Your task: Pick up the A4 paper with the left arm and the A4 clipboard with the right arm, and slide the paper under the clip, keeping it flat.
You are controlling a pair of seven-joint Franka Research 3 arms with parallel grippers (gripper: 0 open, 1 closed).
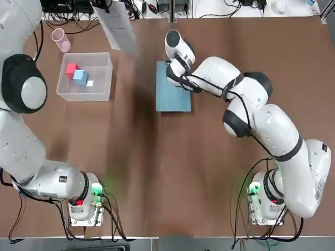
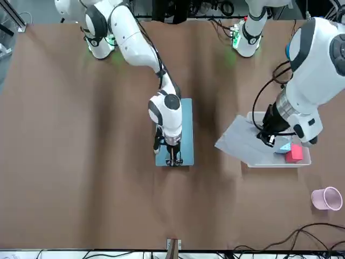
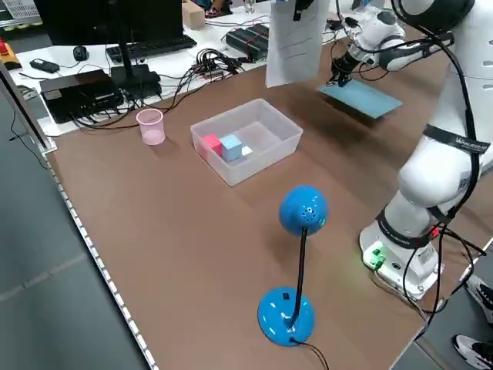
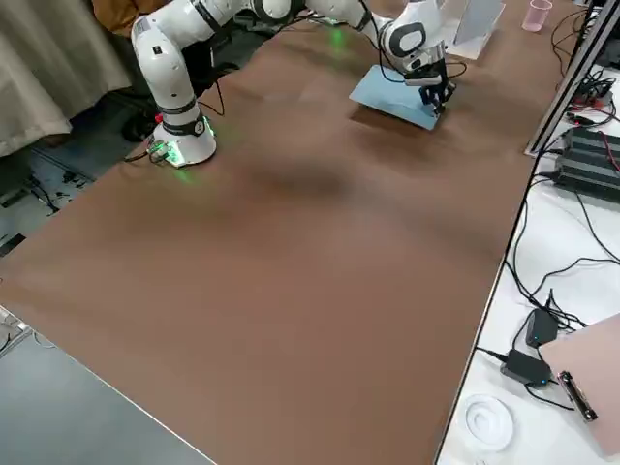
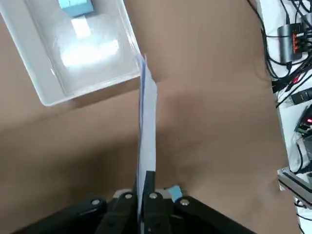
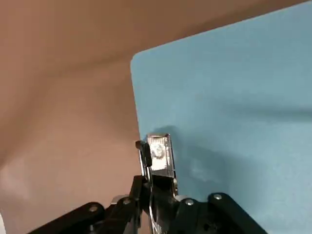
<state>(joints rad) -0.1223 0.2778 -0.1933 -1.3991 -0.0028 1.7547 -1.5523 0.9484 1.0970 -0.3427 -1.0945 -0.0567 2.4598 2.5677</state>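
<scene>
Left tool (image 5: 144, 204): held raised above the far left part of the desk (image 1: 136, 167), beyond the clear bin; its fingers are closed on one edge of the A4 paper.

A4 paper (image 1: 118, 26): a white sheet held in the air by the left tool, clear of the desk. In the left side view it is seen hanging down from the grip, roughly upright, with faint print on it. In the left wrist view it is seen edge-on, running straight out from between the closed fingers (image 5: 152, 207).

Right tool (image 2: 172, 159): lowered at the far short edge of the A4 clipboard, pointing down; its fingers are pressed together on the clip.

A4 clipboard (image 1: 172, 97): a light-blue board near the middle of the desk, its long sides running away from the robot. In the left side view its far end appears lifted off the desk at the right tool, with a shadow beneath; whether the near end touches the desk cannot be told.

Clip (image 6: 160, 156): a small silvery metal piece at the board's short edge, seen between the right tool's fingers in the right wrist view.

Clear bin (image 1: 107, 78): set on the desk to the left of the clipboard, well apart from it, holding a red block (image 1: 71, 69) and a blue block (image 1: 80, 77).

Pink cup (image 1: 60, 40): standing upright beyond the bin, near the desk's far left corner.

Blue lamp (image 3: 296, 266): standing on the desk near the left arm's base.
</scene>
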